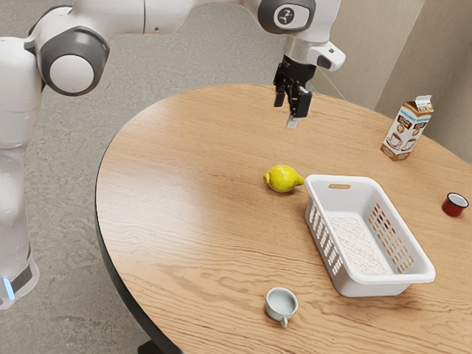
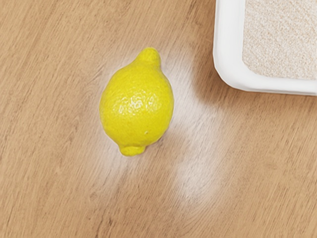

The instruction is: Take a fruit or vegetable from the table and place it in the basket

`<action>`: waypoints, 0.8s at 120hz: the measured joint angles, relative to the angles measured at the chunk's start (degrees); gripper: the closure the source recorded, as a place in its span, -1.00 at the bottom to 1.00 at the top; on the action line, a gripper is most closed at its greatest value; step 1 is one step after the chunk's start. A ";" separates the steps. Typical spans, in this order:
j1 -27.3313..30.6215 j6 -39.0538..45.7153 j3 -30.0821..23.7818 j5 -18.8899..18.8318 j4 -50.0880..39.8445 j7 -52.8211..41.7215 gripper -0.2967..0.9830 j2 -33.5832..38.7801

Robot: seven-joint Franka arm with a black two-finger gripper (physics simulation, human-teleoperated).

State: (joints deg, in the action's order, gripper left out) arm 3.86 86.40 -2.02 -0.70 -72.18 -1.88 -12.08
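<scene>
Lemon (image 2: 137, 104): on table (image 1: 177, 155), just beside basket (image 1: 391, 279) rim, wood between.
Gripper (image 1: 287, 113): above table, fingers apart.
Carton (image 1: 407, 131): upright, lettering too small to read.

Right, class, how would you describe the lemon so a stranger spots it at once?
On the wooden table, find the white basket with slotted sides. Just off one corner, not touching, lies the lemon. It is the only bright yellow thing there, with a nub at each end.
</scene>
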 joint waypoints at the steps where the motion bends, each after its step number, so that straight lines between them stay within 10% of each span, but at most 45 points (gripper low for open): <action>1: 0.00 0.00 0.00 0.00 0.00 -0.01 -0.54 0.00; 96: -0.06 4.44 -2.82 -5.25 -7.76 -2.22 -0.54 1.25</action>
State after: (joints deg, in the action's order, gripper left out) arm 3.80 90.84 -4.84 -5.95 -79.94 -4.09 -10.83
